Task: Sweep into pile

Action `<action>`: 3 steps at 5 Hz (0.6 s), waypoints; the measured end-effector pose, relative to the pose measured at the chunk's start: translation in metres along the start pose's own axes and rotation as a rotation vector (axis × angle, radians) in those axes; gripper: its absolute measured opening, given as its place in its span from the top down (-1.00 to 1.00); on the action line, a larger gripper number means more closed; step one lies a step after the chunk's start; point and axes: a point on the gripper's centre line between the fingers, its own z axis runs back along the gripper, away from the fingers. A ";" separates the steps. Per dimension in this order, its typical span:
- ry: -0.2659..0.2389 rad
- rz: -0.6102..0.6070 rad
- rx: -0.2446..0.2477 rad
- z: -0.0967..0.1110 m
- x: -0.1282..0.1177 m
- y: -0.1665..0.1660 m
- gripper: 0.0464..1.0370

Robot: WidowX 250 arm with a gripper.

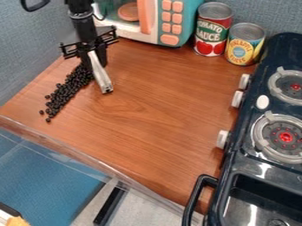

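Observation:
At the upper left, the gripper (pixel 94 61) hangs low over the wooden surface, shut on a narrow silvery tool (pixel 100 74). The tool slants down and to the right, its lower end at or just above the wood. Many small black beans (pixel 68 90) lie in a long band to the left of the tool, running from under the gripper down to the left. A few loose ones are scattered at the band's lower end. The gripper hides part of the band's upper end.
A toy microwave (pixel 154 22) stands at the back, with a tomato can (pixel 212 30) and a pineapple can (pixel 244 44) to its right. The toy stove and sink unit (pixel 262 102) borders the right side. The front-left wood edge has a clear rim (pixel 88 159).

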 end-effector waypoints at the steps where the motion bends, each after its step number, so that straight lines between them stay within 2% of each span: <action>1: -0.004 -0.010 0.013 0.001 -0.003 0.006 0.44; 2: -0.003 -0.033 0.018 0.001 -0.004 0.007 0.44; 3: -0.026 -0.108 -0.030 0.017 -0.009 -0.006 0.44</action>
